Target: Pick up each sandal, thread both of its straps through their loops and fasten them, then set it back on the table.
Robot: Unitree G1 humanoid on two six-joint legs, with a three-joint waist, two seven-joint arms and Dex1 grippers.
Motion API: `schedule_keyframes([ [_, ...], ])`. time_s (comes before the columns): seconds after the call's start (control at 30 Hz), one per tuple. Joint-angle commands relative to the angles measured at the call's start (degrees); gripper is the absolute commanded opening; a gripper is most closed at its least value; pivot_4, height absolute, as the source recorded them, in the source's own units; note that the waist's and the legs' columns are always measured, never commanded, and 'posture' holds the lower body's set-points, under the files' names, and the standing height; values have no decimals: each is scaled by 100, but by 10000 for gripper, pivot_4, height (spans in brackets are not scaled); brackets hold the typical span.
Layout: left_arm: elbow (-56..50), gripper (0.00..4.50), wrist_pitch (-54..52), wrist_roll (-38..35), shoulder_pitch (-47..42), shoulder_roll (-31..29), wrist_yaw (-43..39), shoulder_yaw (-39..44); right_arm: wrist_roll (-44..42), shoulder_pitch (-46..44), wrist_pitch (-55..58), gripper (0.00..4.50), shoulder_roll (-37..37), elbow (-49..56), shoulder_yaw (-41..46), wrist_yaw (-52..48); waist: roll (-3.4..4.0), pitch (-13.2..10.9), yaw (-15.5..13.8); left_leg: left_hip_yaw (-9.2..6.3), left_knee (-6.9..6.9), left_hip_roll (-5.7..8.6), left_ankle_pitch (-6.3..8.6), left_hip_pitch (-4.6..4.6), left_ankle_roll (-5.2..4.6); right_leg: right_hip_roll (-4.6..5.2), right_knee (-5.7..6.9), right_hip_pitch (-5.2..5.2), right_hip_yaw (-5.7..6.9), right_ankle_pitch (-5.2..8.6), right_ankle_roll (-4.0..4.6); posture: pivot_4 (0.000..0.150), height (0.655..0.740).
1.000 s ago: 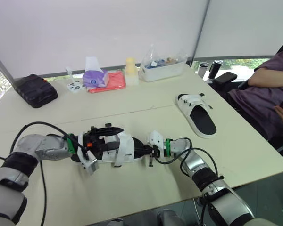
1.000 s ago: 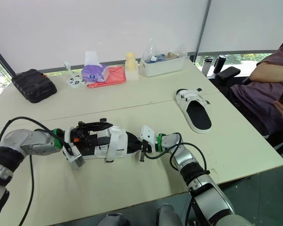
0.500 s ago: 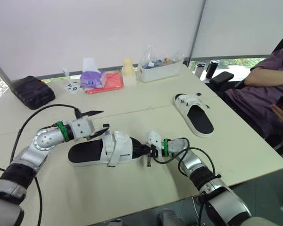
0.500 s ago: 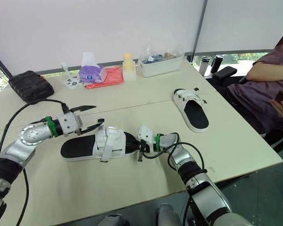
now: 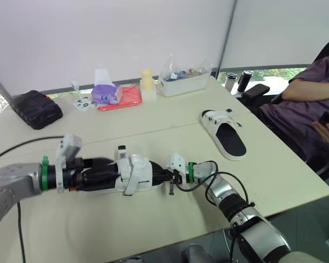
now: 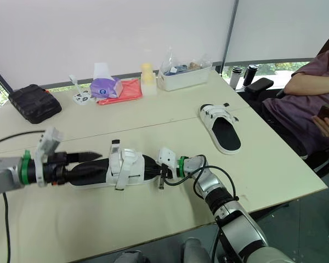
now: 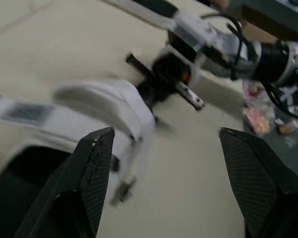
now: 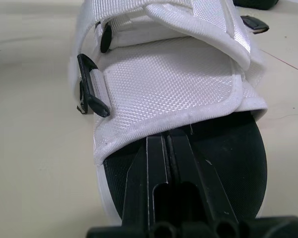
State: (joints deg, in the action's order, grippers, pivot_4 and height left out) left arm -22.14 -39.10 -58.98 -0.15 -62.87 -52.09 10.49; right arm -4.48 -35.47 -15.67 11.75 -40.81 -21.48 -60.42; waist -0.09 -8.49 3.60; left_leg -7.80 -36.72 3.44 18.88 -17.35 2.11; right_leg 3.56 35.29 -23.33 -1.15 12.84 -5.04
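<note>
Your left gripper is now reaching in along the heel of the near sandal from 9 o'clock, having moved from 10 o'clock, and its fingers are spreading wide and holding nothing. Your right gripper is staying at the toe, fingers pressed together on the footbed. Two sandals are lying on the table, the far sandal at 2 o'clock.

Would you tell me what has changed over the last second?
The left gripper moved back from the straps of the near sandal and lifted away. It then came back over the heel, open and pointing toward the straps. The right gripper stayed at the toe, and the far sandal lay unmoved.
</note>
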Motion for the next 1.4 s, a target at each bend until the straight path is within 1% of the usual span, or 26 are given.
schedule_keyframes([
  [0.03, -309, 34384, 195, 398, -163, 341, 148, -133, 653, 306, 276, 0, 116, -805, -344, 24, 1, 0, -12, 1, 0, 0, 0, 1, 0, 0, 0, 1, 1, 1, 1, 1500, 7400],
  [0.23, -204, 34384, 163, 989, -582, 831, 123, -598, 678, 332, 279, 0, 88, -781, -343, 28, -7, 7, -23, 1, 2, -2, 0, 0, 2, -3, -3, 0, 3, -1, 2, 1500, 7400],
  [0.33, -30, 34384, 94, 1272, -822, 954, 31, -819, 676, 362, 289, 0, 79, -743, -335, 42, -14, 10, -18, 1, 4, -3, 1, 0, 2, -3, -4, 0, 3, -1, 3, 1500, 7400],
  [0.5, 126, 34384, -60, 1451, -1048, 1058, -114, -973, 672, 428, 296, 0, 89, -677, -327, 68, -19, 14, -17, 2, 16, -3, 1, 0, 2, -3, -5, 0, 2, -1, 2, 1500, 7400],
  [0.6, 184, 34384, -126, 1459, -1107, 1120, -147, -874, 666, 450, 306, 0, 93, -643, -324, 74, -19, 15, -15, 2, 20, -3, 1, 1, 2, -3, -6, 0, 1, -1, 1, 1500, 7400],
  [0.73, 219, 34384, -192, 1504, -1062, 1052, -310, -789, 674, 465, 296, 0, 94, -647, -330, 83, -19, 15, -17, 2, 29, -4, 0, 1, 2, -3, -6, 1, 1, -1, 1, 1500, 7400],
  [1.03, 87, 34384, -231, 1745, -978, 1251, -491, -1204, 674, 414, 295, 0, 43, -682, -334, 95, -20, 16, -15, 3, 47, -4, 0, 0, 3, -3, -10, 1, -1, 0, 2, 1500, 7400],
  [1.23, 75, 34384, -143, 2001, -775, 1121, -813, -1392, 674, 427, 294, 0, 58, -679, -323, 110, -19, 15, -14, 3, 51, -5, 0, 0, 3, -3, -10, 1, -1, 2, 5, 1500, 7400],
  [1.4, 147, 34384, -98, 2147, -671, 1206, -899, -1431, 665, 452, 314, 0, 52, -652, -317, 130, -18, 14, -19, 2, 52, -6, 0, 0, 3, -3, -10, 1, -1, 3, 7, 1500, 7400],
])
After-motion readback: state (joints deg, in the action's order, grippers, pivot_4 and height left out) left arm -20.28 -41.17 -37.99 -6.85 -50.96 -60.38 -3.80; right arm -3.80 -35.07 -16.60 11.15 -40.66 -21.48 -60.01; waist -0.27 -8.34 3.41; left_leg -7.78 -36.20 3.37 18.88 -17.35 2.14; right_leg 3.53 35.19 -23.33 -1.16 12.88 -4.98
